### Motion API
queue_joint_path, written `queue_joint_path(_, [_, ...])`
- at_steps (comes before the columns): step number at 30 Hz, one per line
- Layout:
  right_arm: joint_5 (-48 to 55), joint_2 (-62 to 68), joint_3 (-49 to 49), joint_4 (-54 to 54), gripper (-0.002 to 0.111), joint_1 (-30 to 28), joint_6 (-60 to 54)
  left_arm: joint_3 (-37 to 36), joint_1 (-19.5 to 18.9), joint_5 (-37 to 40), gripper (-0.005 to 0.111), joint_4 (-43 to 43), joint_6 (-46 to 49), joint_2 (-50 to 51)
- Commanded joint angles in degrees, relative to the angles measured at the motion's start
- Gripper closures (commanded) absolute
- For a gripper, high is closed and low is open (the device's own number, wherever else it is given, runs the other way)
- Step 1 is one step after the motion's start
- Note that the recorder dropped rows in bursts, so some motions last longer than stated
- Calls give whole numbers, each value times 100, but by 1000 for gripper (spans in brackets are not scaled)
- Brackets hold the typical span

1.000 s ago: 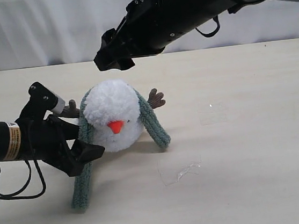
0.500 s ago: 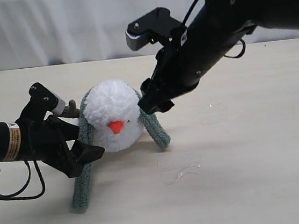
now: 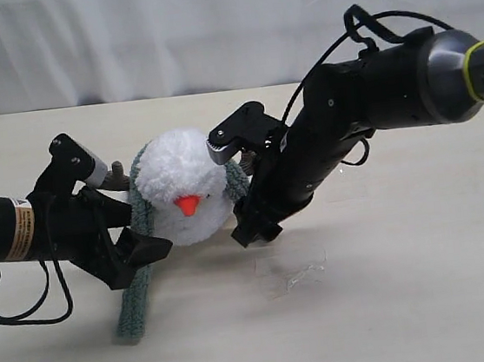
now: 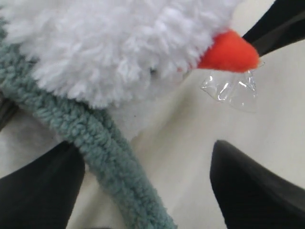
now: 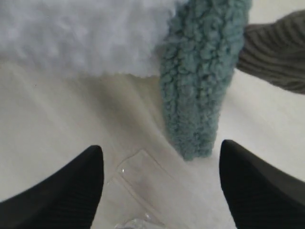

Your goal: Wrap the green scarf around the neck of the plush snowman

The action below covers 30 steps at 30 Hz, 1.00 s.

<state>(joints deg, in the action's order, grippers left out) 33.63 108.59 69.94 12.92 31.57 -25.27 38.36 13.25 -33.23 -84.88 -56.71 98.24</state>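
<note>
A: Where is the fluffy white round plush snowman (image 3: 182, 192)?
B: Mid-way across the pale cream counter (image 3: 411, 284), orange nose to the exterior camera. The long grey-green knit scarf (image 3: 136, 302) is draped behind its head, one end trailing down each side onto the counter.
A: State of the left fingers (image 4: 38, 191)?
B: Spread wide, gripping nothing. One scarf strand runs between them, close to one finger.
A: And the right fingers (image 5: 262, 191)?
B: Spread wide, empty, low beside the snowman. The other scarf end lies just ahead.
</note>
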Motion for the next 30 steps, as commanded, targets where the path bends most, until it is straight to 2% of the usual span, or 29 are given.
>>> queue_joint_path(1, [-582,162,-8,36,43,-6,-117,9,13,-51,38,-6,-34,-39])
queue_joint_path(17, [-1021,596,-8,-17,44,-6,-64,9,13,-234,38,9,-23,-39])
queue_joint_path(30, [-792,585,-8,-17,87,-17,95,9,13,-246,38,-1,84,-39])
